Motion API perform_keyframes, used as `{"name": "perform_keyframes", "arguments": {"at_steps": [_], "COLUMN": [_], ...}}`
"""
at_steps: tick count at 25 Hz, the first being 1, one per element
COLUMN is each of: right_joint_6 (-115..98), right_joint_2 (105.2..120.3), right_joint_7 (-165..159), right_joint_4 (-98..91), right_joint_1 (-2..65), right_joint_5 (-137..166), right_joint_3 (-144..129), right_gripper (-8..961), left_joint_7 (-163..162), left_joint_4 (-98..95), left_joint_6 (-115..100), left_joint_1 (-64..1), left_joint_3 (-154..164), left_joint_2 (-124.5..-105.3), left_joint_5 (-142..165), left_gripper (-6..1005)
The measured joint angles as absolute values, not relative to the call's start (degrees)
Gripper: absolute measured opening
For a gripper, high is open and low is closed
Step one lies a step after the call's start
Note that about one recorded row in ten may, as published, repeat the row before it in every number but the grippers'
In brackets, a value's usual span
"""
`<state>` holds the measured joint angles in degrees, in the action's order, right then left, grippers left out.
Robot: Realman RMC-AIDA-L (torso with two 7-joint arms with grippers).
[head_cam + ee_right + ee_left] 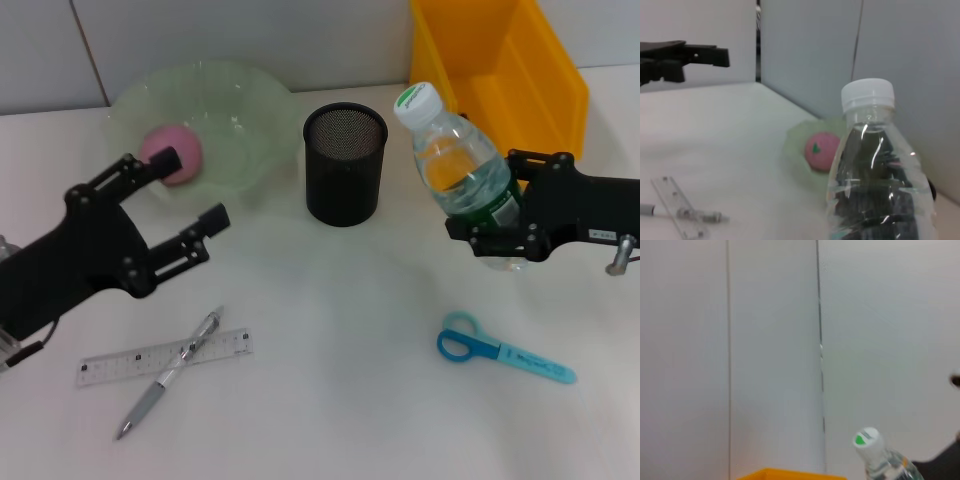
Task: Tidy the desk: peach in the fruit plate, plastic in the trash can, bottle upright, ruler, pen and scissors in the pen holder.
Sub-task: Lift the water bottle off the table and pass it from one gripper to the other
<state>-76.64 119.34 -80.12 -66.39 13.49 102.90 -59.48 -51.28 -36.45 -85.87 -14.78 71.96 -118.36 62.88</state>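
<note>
Head view: the right gripper (500, 225) is clamped around the lower body of a clear plastic water bottle with a white cap and green label (462, 172), holding it nearly upright with the cap leaning a little toward the robot's left, in front of the yellow plastic bin (545, 70) at the back right of the white desk (340, 330). The left gripper (190, 195) hangs with its black fingers spread wide at the near edge of the pale green translucent fruit plate (250, 110), gripping nothing; the pink round peach (175, 150) lies inside that plate, just beyond one fingertip. A black mesh pen holder (345, 163) stands upright between the plate and the bottle. Near the front left, a silver pen (170, 373) lies crossed over a clear plastic ruler (120, 362), touching it. Blue-handled scissors (500, 349) lie flat at the front right, below the right arm and well apart from the pen holder. In the right wrist view the bottle fills the foreground, with the peach and plate behind it.
</note>
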Motion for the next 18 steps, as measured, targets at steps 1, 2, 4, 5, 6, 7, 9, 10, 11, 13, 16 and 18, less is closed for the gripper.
{"name": "perform_keyframes", "arguments": {"at_steps": [1,2,4,5,6,7,9,10,11,13,16,18], "right_joint_6": [-76.8,-76.8,-79.0,-79.0,-81.2,-81.2,-83.5,-83.5,-84.0,-84.6,-86.6,-87.1], "right_joint_2": [119.35,119.35,119.12,119.12,119.09,119.09,119.02,119.02,118.99,118.96,118.95,118.95], "right_joint_7": [-75.9,-75.9,-71.0,-71.0,-69.8,-69.8,-69.5,-69.5,-69.4,-69.0,-66.3,-65.4], "right_joint_4": [-62.8,-62.8,-57.5,-57.5,-54.7,-54.7,-51.7,-51.7,-50.8,-49.0,-46.6,-46.1], "right_joint_1": [13.8,13.8,14.7,14.7,15.6,15.6,16.6,16.6,16.9,17.3,17.8,17.9], "right_joint_5": [99.3,99.3,94.2,94.2,93.3,93.3,93.1,93.1,93.1,93.4,94.3,94.4], "right_joint_3": [-58.9,-58.9,-57.1,-57.1,-55.4,-55.4,-54.1,-54.1,-54.0,-54.2,-54.7,-54.8], "right_gripper": [785,785,785,786,786,786,787,787,787,788,788,789], "left_joint_7": [-51.3,-51.3,-51.3,-51.3,-51.3,-51.3,-51.3,-51.3,-51.3,-51.4,-51.8,-51.9], "left_joint_4": [-36.1,-35.8,-35.7,-35.7,-35.7,-35.7,-35.4,-35.4,-35.3,-35.2,-35.1,-35.0], "left_joint_6": [-86.3,-86.7,-87.1,-87.2,-87.4,-87.4,-87.9,-87.9,-88.0,-88.2,-90.0,-90.4], "left_joint_1": [-14.9,-15.1,-15.2,-15.2,-15.4,-15.4,-15.7,-15.7,-15.8,-15.9,-16.3,-16.4], "left_joint_3": [71.6,71.0,70.2,70.0,69.9,69.9,69.9,69.9,69.9,69.9,70.3,70.3], "left_joint_2": [-118.31,-118.28,-118.29,-118.34,-118.41,-118.41,-118.43,-118.43,-118.44,-118.43,-118.34,-118.3], "left_joint_5": [62.6,62.4,62.2,62.1,61.8,61.8,61.6,61.6,61.6,61.6,61.7,61.8], "left_gripper": [794,794,794,794,794,794,794,794,794,794,793,793]}}
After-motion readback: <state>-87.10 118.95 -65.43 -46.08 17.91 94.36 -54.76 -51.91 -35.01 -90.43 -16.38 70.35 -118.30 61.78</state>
